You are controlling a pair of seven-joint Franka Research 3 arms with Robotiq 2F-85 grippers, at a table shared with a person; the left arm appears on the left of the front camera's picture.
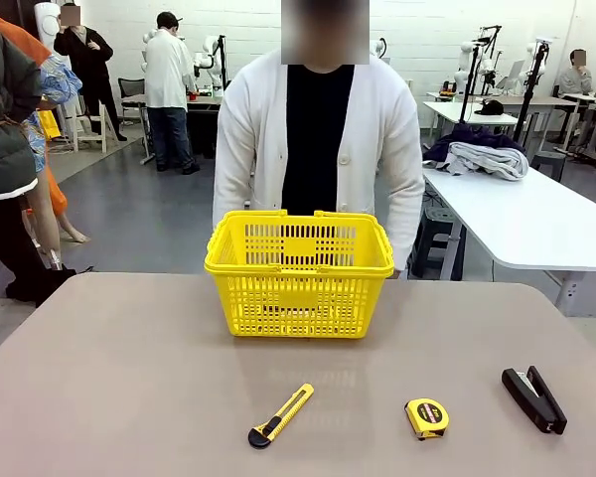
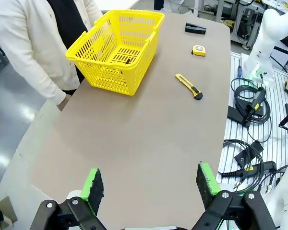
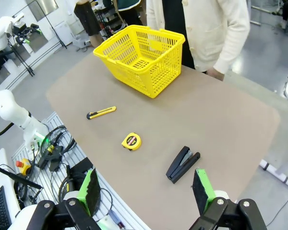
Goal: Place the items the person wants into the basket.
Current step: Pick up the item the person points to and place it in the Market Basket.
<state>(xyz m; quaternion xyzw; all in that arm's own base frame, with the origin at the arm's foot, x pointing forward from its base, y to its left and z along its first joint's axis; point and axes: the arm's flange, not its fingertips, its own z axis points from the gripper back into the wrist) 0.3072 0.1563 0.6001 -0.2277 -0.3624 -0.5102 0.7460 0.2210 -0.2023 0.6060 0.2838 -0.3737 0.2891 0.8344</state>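
The yellow basket (image 1: 298,298) stands at the table's far middle, right in front of the person (image 1: 318,129) in a white cardigan. A small dark thing (image 2: 127,61) lies on the basket's floor; I cannot tell what it is. The black stapler (image 1: 533,398) lies near the front right of the table, also seen as the stapler (image 3: 182,164) close ahead of my right gripper (image 3: 146,189). That gripper is open and holds nothing. My left gripper (image 2: 150,184) hovers open over the table's left end, far from the basket (image 2: 113,76).
A yellow-and-black utility knife (image 1: 280,415) and a yellow tape measure (image 1: 426,417) lie along the front edge. The person's hand (image 3: 213,73) hangs at the far edge beside the basket (image 3: 153,79). Cables (image 2: 249,105) lie off the table's near side.
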